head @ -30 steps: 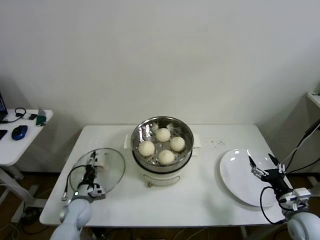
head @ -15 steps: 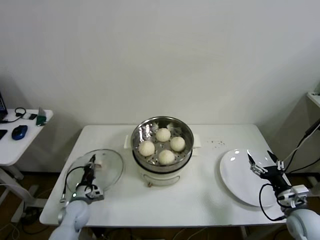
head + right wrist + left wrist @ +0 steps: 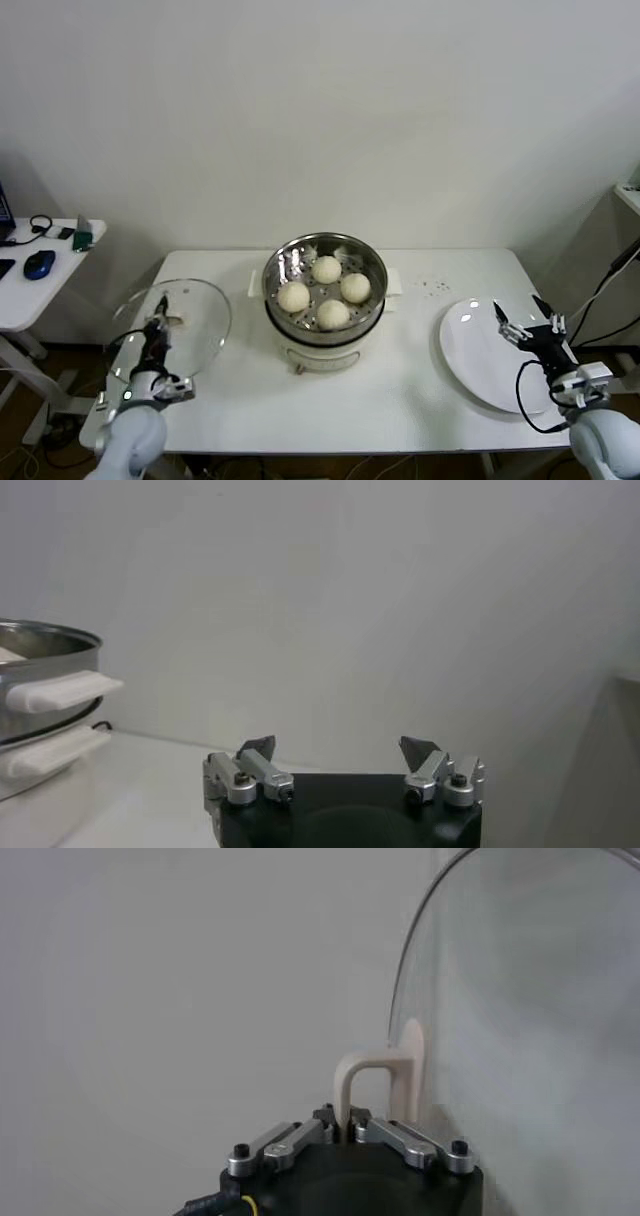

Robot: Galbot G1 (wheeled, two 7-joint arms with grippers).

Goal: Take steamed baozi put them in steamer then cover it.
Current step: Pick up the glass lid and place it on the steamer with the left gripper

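Four cream-white baozi [image 3: 326,291] sit inside the shiny steel steamer [image 3: 283,267] on its cream base at the table's middle. My left gripper [image 3: 160,322] is shut on the beige handle [image 3: 372,1076] of the round clear glass lid [image 3: 195,330], which it holds tilted up at the table's left edge. In the left wrist view the lid [image 3: 530,1018] stands on edge beside the handle. My right gripper [image 3: 524,320] is open and empty above the white plate [image 3: 480,360] at the right. The steamer's side [image 3: 40,685] shows far off in the right wrist view, where my right gripper [image 3: 340,748] is open.
A small side table [image 3: 30,290] with a blue mouse [image 3: 38,264] and small items stands at the far left. A few dark specks [image 3: 432,286] lie on the tabletop behind the plate. A white wall is behind the table.
My left gripper has lifted the glass lid and carried it left, tilting it up off the table. My right gripper has shifted slightly over the plate.
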